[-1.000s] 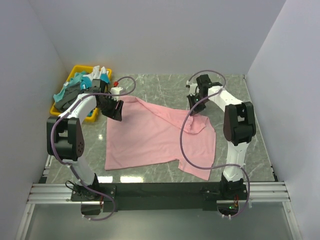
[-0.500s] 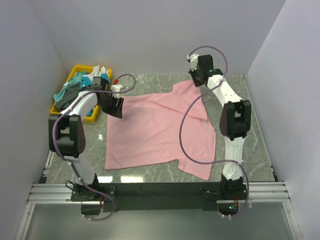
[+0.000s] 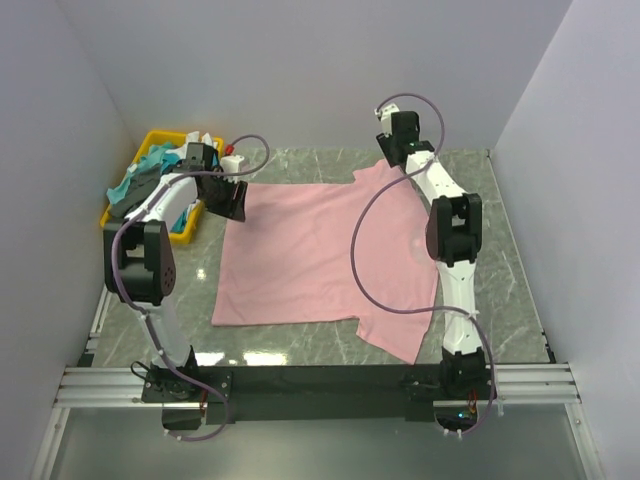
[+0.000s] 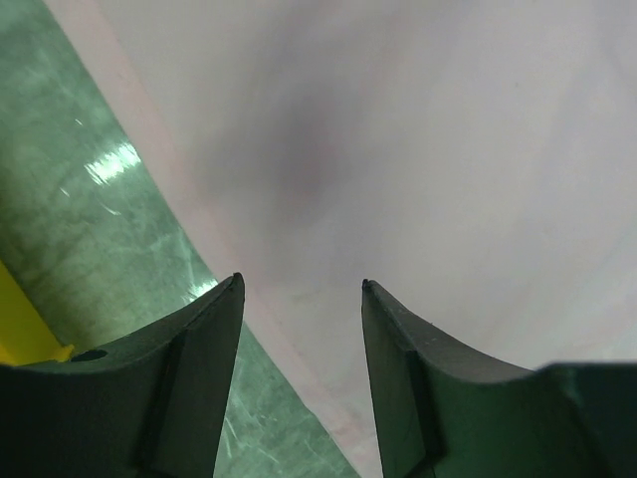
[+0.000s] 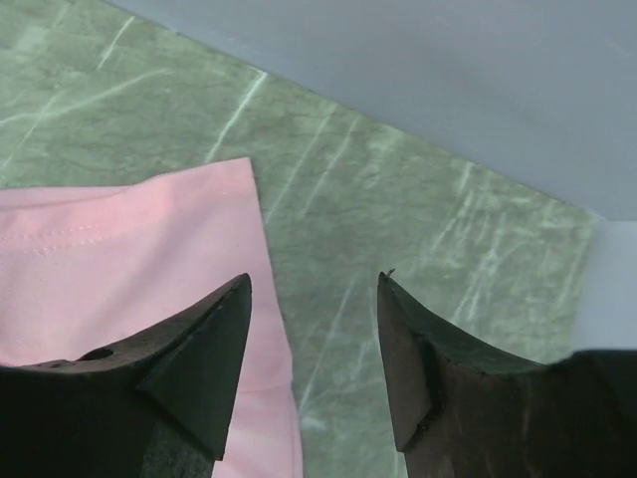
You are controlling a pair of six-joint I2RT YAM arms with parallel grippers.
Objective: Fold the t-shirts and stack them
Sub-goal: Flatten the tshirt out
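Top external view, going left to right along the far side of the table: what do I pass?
yellow bin of clothes → left gripper → pink t-shirt → right gripper

- The tabletop [image 3: 520, 260] is glossy, in a green-grey marble pattern with pale veins
- White glare patches [image 3: 200, 272] lie near its left edge and along its near edge
- A plain pale back wall [image 3: 300, 70] rises from the far edge
- The left wall [image 3: 50, 150] and right wall [image 3: 585, 150], equally plain, close off the side edges
- Aluminium rails [image 3: 100, 385] run along the near edge, with a black strip [image 3: 320, 385] across them
- The light is soft and even, and shadows are faint
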